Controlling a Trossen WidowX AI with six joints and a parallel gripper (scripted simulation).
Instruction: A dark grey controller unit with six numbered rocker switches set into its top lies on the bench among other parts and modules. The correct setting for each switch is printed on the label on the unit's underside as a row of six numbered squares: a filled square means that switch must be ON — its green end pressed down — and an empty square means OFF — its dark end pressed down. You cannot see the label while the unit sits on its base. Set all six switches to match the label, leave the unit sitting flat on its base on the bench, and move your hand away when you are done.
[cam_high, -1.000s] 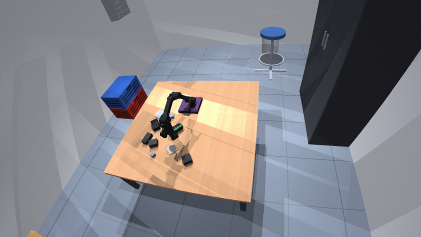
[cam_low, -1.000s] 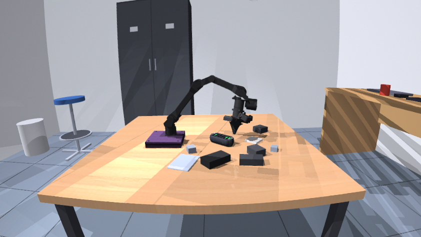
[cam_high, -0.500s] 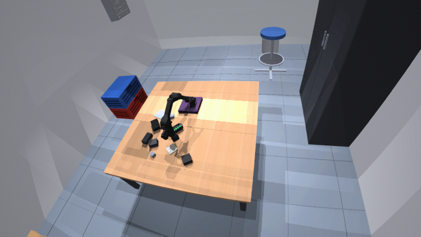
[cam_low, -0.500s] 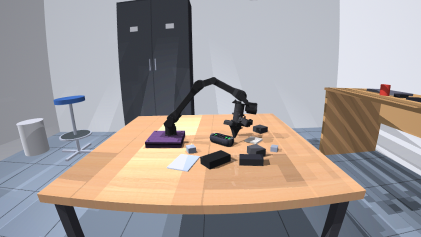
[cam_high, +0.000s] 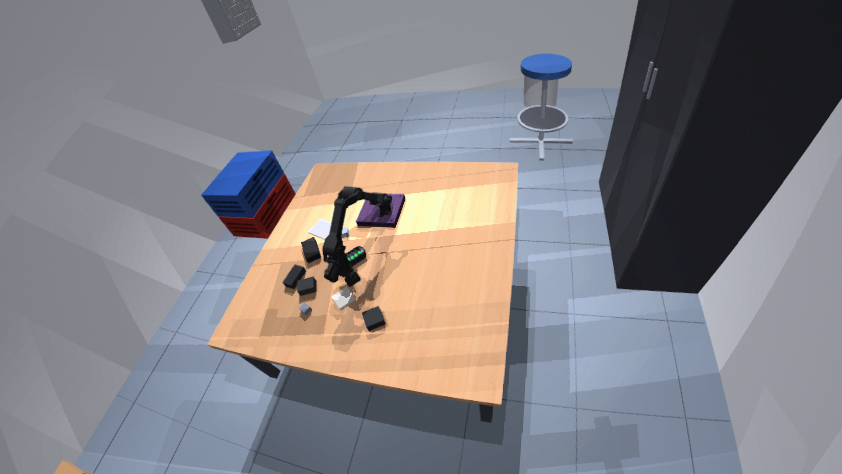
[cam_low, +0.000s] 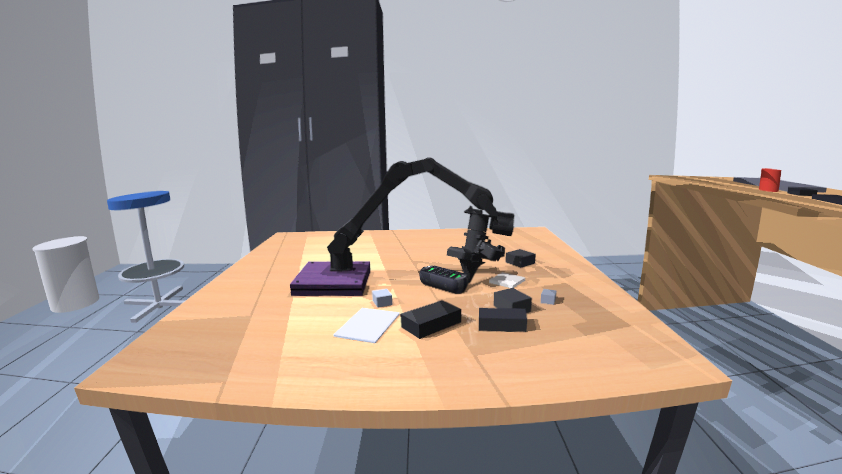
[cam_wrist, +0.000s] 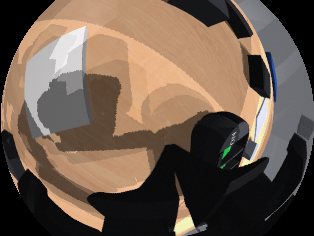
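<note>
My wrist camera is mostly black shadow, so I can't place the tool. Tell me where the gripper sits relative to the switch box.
Observer: The gripper, shut and empty, points down at the end of the switch box farthest from the arm's purple base.
Operator: Report which face of the box is up.
Observer: The switch face; the green ends show in a row from above.
Operator: Name what lies beyond the gripper.
Observer: A pale flat piece on the bench.

bench (cam_low: 412, 376): light wood, smooth | controller unit (cam_low: 443, 277): dark, matt, perhaps plastic | cabinet (cam_low: 306, 117): glossy
</note>
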